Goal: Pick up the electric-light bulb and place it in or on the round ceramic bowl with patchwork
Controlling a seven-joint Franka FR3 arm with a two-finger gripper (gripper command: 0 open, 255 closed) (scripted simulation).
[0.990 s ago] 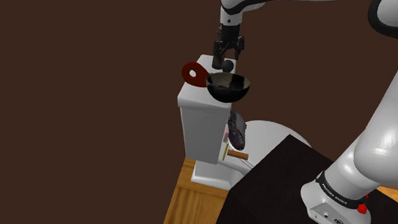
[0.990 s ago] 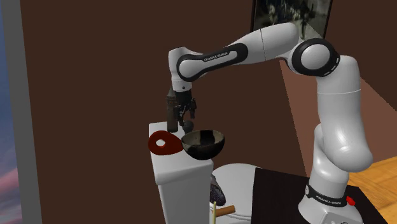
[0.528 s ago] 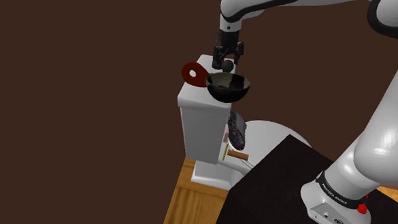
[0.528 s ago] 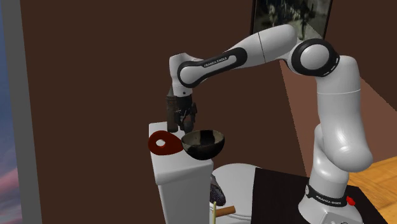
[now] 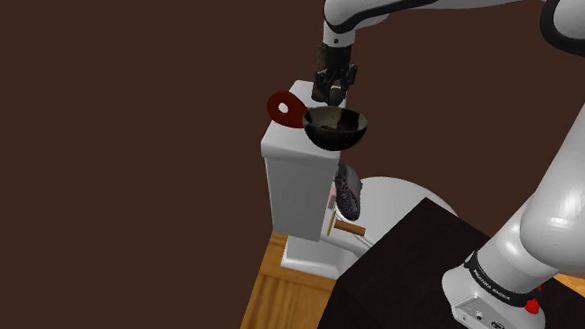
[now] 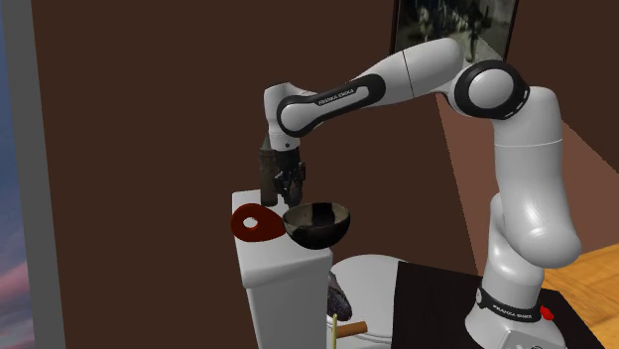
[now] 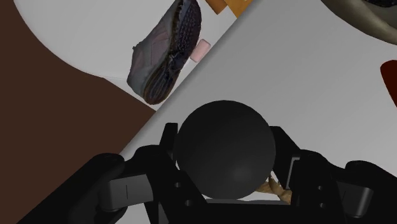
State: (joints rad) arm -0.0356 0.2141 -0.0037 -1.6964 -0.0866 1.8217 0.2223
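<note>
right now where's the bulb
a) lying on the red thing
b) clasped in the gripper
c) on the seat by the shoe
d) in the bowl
b: in the wrist view the dark round bulb sits clasped in the gripper, over the white tank and just outside the bowl.

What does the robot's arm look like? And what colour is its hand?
The arm is made of smooth, rounded white tubes with dark joints between them. Small pale letters run along one dark band. Its gripper is all black, with two blocky fingers. Down by the base there's a little red button.
</note>
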